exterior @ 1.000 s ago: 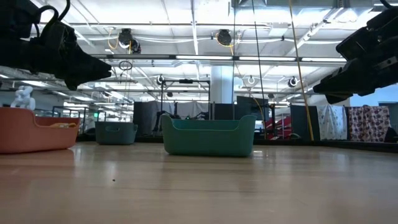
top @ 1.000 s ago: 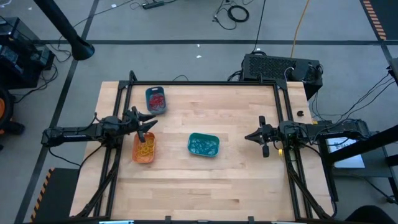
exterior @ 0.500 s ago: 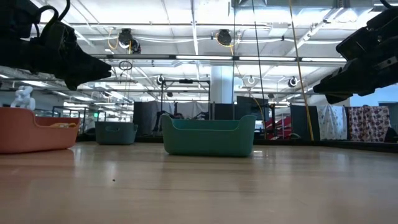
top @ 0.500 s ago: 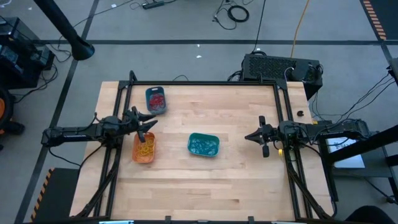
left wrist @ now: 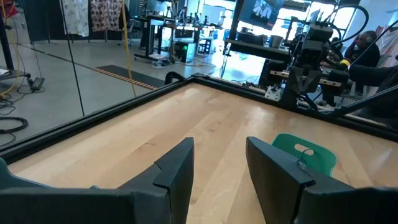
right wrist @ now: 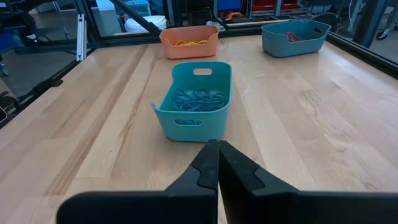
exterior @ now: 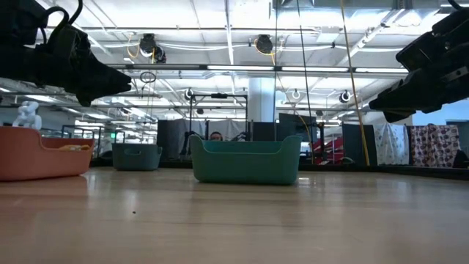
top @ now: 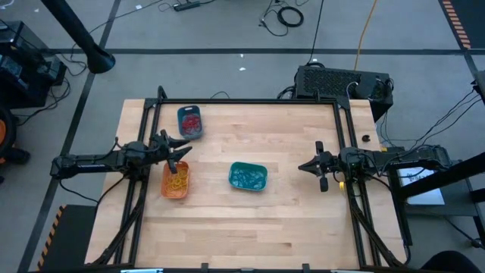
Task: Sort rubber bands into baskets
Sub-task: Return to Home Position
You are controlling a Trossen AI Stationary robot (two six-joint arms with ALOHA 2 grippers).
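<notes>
Three baskets stand on the wooden table. The orange basket [top: 175, 180] holds orange-yellow rubber bands [right wrist: 191, 43]. The teal-green basket [top: 248, 176] holds blue-green rubber bands [right wrist: 198, 99]. The darker blue basket [top: 189, 121] holds red rubber bands [right wrist: 295, 37]. My left gripper [top: 180, 149] hovers open and empty above the table, just beyond the orange basket's far end. My right gripper [top: 309, 167] hovers shut and empty at the table's right, pointing at the teal-green basket.
Black frame rails [top: 242, 101] run along the table's far, left and right edges. Bare wood [top: 250, 227] lies between the baskets and the near edge. A black box [top: 341, 82] stands beyond the far right corner. A person [exterior: 215, 136] shows in the room behind.
</notes>
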